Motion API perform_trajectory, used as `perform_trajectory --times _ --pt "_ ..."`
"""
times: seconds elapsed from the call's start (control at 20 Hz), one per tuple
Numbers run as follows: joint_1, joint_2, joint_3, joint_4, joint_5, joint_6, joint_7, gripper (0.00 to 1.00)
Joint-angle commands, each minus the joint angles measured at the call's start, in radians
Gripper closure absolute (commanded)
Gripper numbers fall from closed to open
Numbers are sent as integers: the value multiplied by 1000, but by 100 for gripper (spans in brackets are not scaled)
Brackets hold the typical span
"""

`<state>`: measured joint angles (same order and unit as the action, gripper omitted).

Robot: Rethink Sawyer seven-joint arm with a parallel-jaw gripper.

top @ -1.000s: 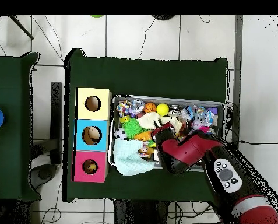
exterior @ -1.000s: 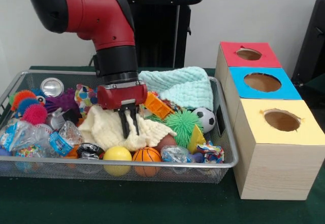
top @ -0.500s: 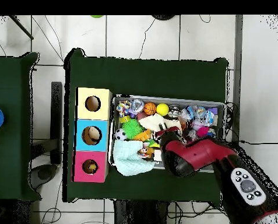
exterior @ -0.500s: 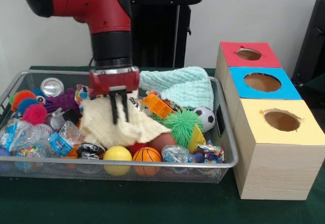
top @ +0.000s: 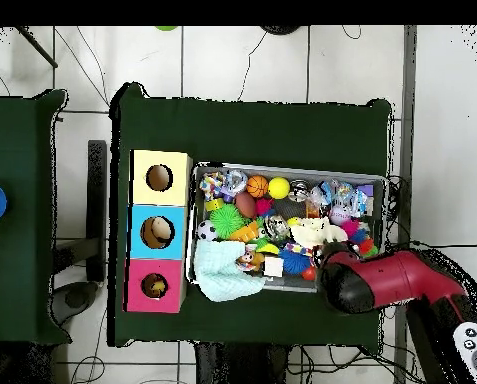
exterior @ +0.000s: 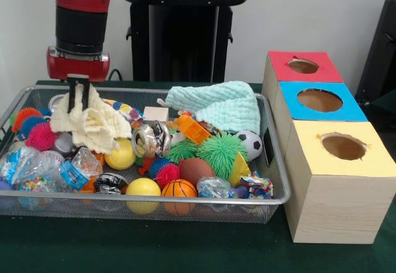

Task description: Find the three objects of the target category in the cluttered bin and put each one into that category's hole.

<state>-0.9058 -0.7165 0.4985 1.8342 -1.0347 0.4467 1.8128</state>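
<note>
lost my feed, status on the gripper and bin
Gripper shut on cream cloth, lifted at bin's end farthest from boxes. Balls uncovered beneath. Nothing at the holes.

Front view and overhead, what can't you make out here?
- Front view: the hand grips the cream cloth, which hides whatever lies under it.
- Overhead view: the arm covers the hand and the bin's corner.
- Both views: the depths of the yellow hole stay dark.

A wire bin (exterior: 272,189) full of toys sits on the table (exterior: 154,248), a three-hole box (exterior: 334,186) just to its right; a folded cloth (exterior: 223,106) lies at the bin's back
</note>
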Motion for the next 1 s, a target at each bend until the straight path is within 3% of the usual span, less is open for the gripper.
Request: perform_trajectory --times 0.05,0.3,0.35,0.65,0.75,1.0 --pt "14 47 -6 1 -91 93 -269 100" --pt "12 75 -21 9 -115 78 -250 100" --pt "10 77 -22 10 -113 80 -251 0" --pt "14 78 -21 14 -122 65 -247 0" --pt "26 59 -36 20 -118 60 -204 0" --pt "-1 -37 -4 75 -40 105 -261 0"
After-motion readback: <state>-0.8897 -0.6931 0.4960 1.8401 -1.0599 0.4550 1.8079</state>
